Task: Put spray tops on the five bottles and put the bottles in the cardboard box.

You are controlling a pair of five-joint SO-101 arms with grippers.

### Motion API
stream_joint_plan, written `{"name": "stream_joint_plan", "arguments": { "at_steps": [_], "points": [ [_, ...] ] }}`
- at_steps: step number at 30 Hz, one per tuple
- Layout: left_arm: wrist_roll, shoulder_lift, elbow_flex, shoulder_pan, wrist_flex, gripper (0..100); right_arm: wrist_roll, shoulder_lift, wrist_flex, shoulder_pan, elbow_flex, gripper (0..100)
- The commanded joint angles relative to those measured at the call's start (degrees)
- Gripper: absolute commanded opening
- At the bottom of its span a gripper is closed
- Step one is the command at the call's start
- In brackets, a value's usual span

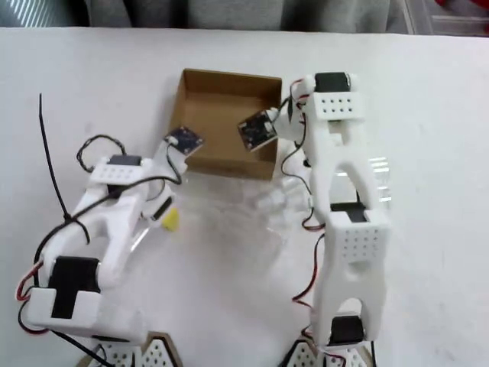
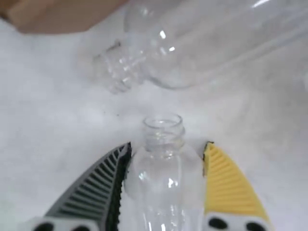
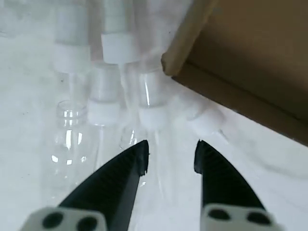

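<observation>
Clear glossy plastic bottle [image 2: 163,192], matt brown cardboard box [image 1: 225,163], ribbed plastic left claw [image 2: 167,146], smooth white table [image 1: 428,115]

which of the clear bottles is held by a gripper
The clear plastic bottle with a bare neck, clamped between the grey and yellow fingers of the left gripper. The other clear bottle beyond it lies loose on the white table.

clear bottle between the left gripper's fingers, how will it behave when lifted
Probably very light: the clear bottle looks empty, its neck open. Its thin see-through walls may flex under the left gripper, so a hard squeeze could dent it. Smooth and round, it may slip, or roll if laid on its side.
</observation>
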Motion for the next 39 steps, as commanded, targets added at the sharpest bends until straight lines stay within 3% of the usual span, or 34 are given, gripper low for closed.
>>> {"name": "stream_joint_plan", "arguments": {
  "at_steps": [1,22,30,36,39],
  "points": [
    [-0.5,-2.2,0.1,-1.0,-1.1,13,1.2,1.2,1.4,0.0,-5.4,21.4],
    [-2.5,-2.4,0.4,-1.0,-0.8,12,3.3,10.5,-9.6,0.1,-5.7,22.4],
    [-2.7,-2.4,0.4,-1.0,-0.7,12,3.3,16.9,-10.0,0.2,-12.4,22.1],
    [-2.7,-2.4,0.4,-1.0,-0.7,12,1.9,22.8,-9.7,0.7,-21.3,1.9],
    [-2.8,-2.4,0.4,-1.0,-0.7,12,-3.7,24.0,-9.5,1.5,-25.1,1.9]
  ]
}}
